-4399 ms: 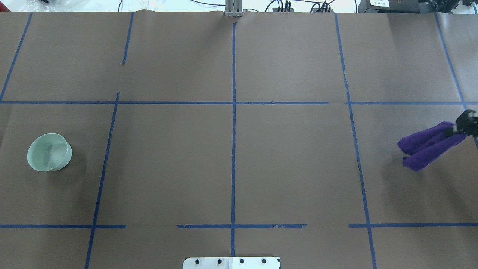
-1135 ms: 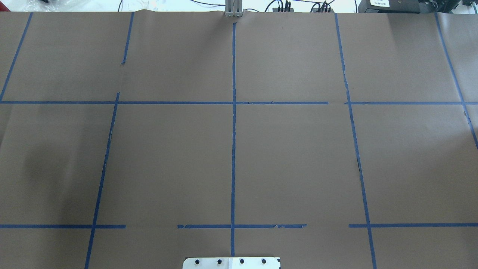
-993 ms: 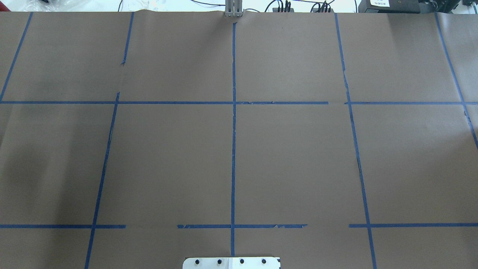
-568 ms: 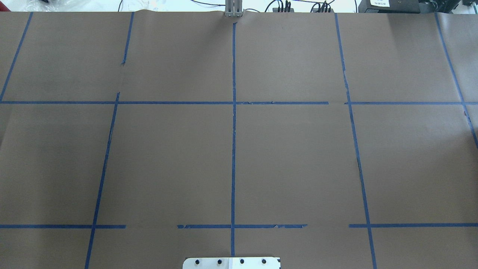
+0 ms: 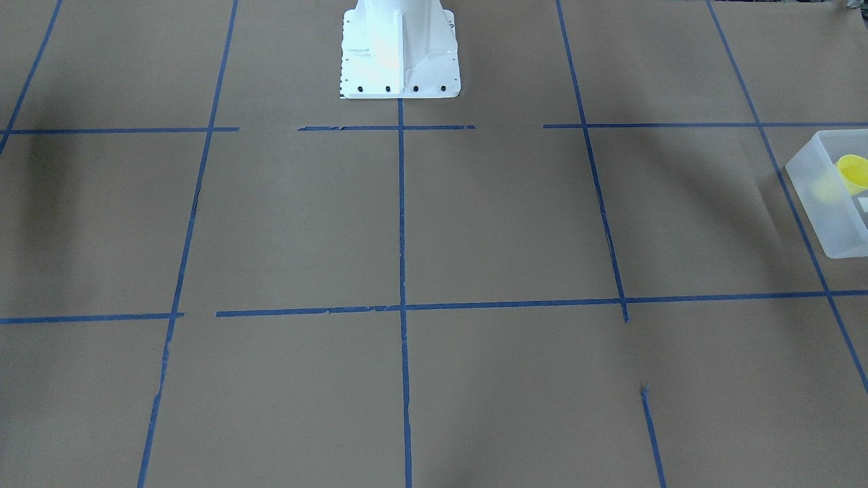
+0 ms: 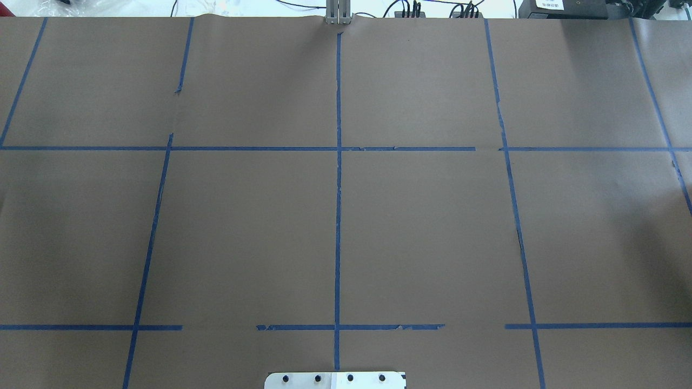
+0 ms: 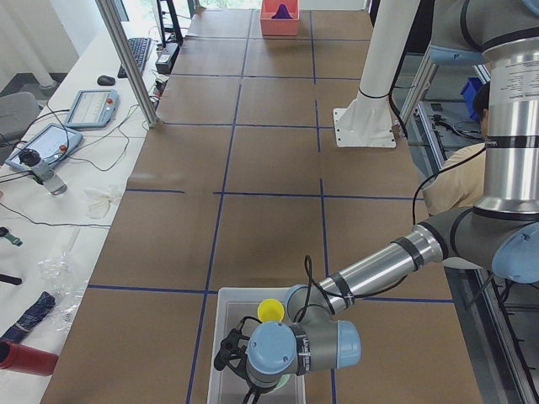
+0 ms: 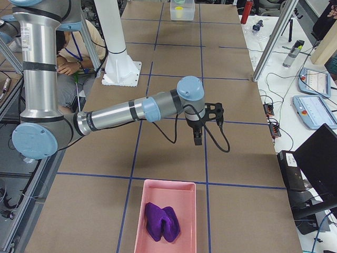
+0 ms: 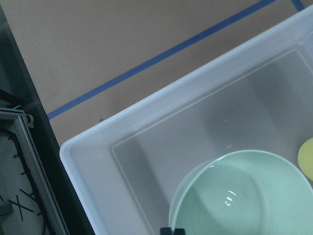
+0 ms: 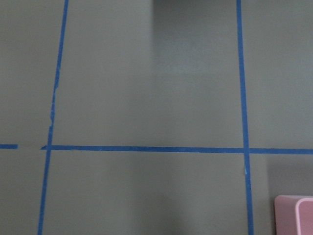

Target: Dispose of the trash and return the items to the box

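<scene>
Brown-papered bench (image 6: 243, 227), blue tape grid (image 6: 338, 216), and the yellow cup (image 5: 853, 171) lies inside the box (image 5: 824, 217) beside a green bowl (image 9: 239, 196) (light, slick plastic, I'd guess; pinch its rim). Over that bowl hangs the left pincer (image 9: 172, 231), the right pincer (image 8: 198, 139) above the bench; the left's nearly shut, can't tell the right's opening.

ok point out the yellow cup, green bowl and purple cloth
yellow cup (image 7: 270, 310), exterior left view, open mouth
green bowl (image 9: 234, 196), left wrist view, inner floor
purple cloth (image 8: 160, 221), exterior right view, middle fold
</scene>
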Motion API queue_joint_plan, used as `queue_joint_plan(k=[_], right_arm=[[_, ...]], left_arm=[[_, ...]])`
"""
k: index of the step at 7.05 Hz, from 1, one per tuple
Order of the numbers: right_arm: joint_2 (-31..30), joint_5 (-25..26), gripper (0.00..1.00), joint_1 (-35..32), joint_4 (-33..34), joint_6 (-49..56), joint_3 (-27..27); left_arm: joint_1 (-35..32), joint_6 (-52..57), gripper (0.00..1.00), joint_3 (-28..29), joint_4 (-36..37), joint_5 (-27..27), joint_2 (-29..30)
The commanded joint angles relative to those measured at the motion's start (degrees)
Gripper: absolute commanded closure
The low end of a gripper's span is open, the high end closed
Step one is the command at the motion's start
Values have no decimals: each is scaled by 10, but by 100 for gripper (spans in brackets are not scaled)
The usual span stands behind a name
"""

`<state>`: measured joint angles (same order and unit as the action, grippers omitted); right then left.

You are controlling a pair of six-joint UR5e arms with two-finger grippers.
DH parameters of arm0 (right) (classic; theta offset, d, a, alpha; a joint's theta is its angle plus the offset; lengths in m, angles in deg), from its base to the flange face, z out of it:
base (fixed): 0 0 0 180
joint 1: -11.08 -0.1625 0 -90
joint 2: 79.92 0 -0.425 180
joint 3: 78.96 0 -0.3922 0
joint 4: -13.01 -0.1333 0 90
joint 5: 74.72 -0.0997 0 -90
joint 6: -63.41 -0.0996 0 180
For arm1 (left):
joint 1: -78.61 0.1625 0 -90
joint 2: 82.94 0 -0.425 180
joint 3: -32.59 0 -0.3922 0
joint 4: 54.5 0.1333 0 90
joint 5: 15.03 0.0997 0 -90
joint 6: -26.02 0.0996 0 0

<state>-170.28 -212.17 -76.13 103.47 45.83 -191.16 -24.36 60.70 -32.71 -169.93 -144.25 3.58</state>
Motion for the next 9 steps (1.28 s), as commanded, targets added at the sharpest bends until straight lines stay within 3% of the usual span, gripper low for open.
queue_joint_plan(k=[1, 2, 3, 4, 5, 7, 9], right_arm=[[26, -1, 0, 39, 67, -55, -54], [29, -1, 0, 41, 67, -57, -53], [28, -1, 0, 41, 67, -57, -51], [26, -1, 0, 41, 67, -57, -50], [25, -1, 0, 41, 67, -57, -50], [20, -1, 0, 41, 67, -56, -50], [8, 6, 0, 41, 66, -48, -49]], left_arm=[[0, -14, 100, 49, -6, -7, 10], [0, -16, 100, 51, -8, -22, 11], [0, -20, 92, 51, -8, -27, 14], [0, -21, 1, 47, -8, -36, 14], [0, -31, 0, 27, -6, -37, 14], [11, -257, 0, -177, 18, -40, -19], [76, -347, 0, -340, 157, -40, -19]])
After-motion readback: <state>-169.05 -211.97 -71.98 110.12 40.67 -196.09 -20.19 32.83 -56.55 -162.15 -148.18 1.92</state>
